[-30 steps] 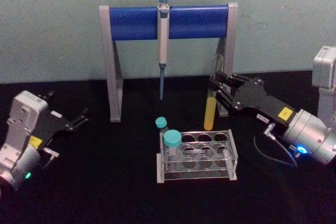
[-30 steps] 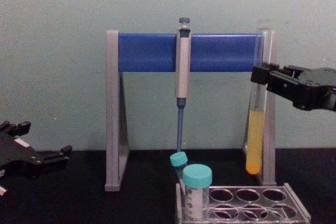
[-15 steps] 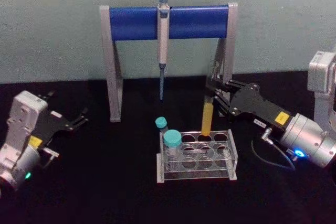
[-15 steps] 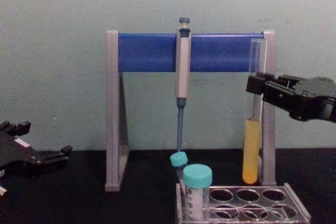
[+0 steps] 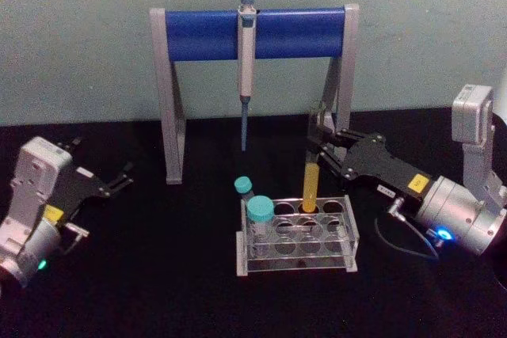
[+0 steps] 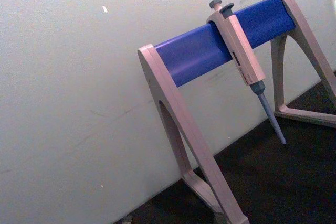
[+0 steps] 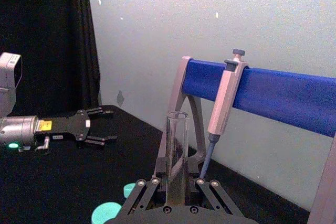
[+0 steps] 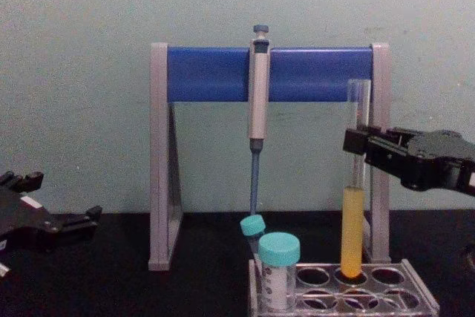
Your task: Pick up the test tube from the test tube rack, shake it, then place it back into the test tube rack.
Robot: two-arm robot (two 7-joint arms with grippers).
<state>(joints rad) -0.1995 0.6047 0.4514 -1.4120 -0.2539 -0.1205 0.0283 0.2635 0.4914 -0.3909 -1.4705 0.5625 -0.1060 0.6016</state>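
The test tube (image 5: 311,176) is a long clear tube with yellow liquid in its lower part. It stands upright with its round bottom inside a back-row hole of the clear test tube rack (image 5: 349,237). My right gripper (image 5: 320,142) is shut on the tube's clear upper part, reaching in from the right. From the chest, the test tube (image 8: 354,220) drops into the test tube rack (image 8: 417,292) below the right gripper (image 8: 358,145). In the right wrist view the test tube (image 7: 177,153) rises between the fingers. My left gripper (image 5: 119,180) rests open at the far left.
Two teal-capped tubes (image 5: 260,210) (image 5: 242,186) stand at the rack's left end. Behind the rack stands a grey-and-blue pipette stand (image 5: 198,35) with a pipette (image 5: 246,53) hanging from it. A black cloth covers the table, and a pale wall is close behind.
My right gripper has come down and slightly left with the test tube. The tube's bottom went from hanging above the rack to sitting in a back-row hole. The left arm stayed still.
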